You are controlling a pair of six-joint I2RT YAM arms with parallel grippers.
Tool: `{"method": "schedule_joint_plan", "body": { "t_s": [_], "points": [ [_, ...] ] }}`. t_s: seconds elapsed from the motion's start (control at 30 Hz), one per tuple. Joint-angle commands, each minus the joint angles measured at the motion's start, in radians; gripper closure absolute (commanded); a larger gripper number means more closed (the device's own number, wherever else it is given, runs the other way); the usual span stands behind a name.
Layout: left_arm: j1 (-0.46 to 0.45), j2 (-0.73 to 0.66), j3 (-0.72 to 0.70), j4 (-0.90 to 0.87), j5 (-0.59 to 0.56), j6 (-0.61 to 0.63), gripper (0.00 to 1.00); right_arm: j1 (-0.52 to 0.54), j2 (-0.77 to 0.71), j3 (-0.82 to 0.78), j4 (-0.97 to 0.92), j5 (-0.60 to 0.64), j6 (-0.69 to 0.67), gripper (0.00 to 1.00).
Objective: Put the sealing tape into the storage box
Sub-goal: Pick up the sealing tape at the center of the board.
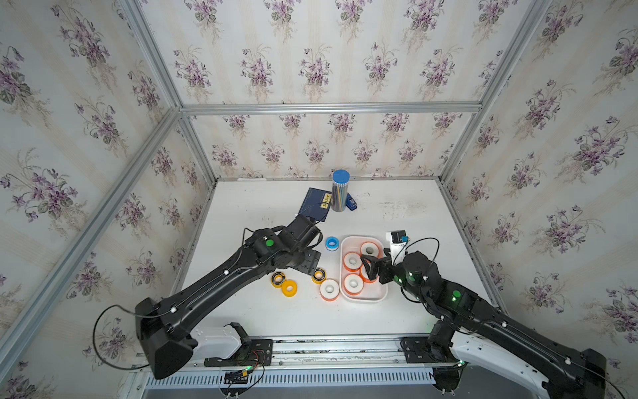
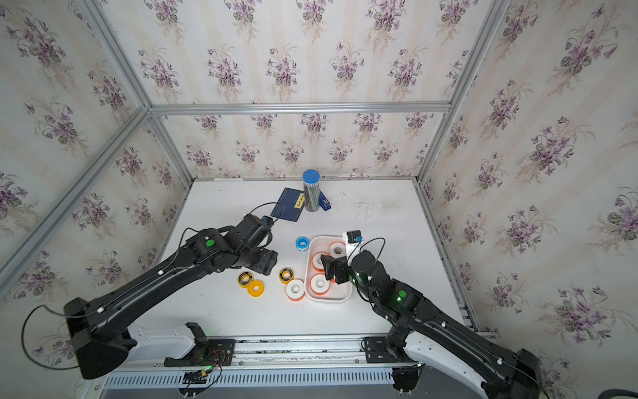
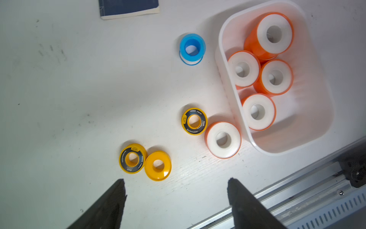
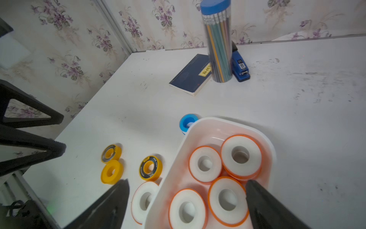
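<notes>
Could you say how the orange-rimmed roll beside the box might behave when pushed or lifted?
Lying flat on its face, the orange-rimmed roll should slide rather than roll. Its smooth, rigid-looking rim probably holds shape but may slip.

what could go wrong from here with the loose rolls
The loose white roll sits close beside the storage box wall and a yellow-black roll; the open left tool may nudge either. The yellow roll touches its black-centred neighbour, so one could drag along. In the box, a tilted roll seems propped on others.
</notes>
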Motion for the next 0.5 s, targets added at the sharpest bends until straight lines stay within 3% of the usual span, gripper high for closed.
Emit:
{"method": "schedule_joint_plan", "body": {
  "t_s": [0.0,0.1,0.27,0.47],
  "points": [
    [0.006,-0.116,-0.035,-0.102,-0.046,-0.04,0.19,0.002,0.173,0.137,-0.118,-0.19,-0.078,0.06],
    [0.007,-0.238,-0.076,-0.118,-0.078,-0.055,0.19,0.011,0.374,0.299,-0.214,-0.246,-0.118,0.09],
    [0.008,-0.407,-0.113,-0.124,-0.155,-0.039,0.19,0.062,0.616,0.515,-0.37,-0.24,-0.203,0.14],
    [0.009,-0.509,-0.117,-0.155,-0.186,0.016,0.19,0.117,0.823,0.655,-0.481,-0.265,-0.243,0.33]
  ]
}}
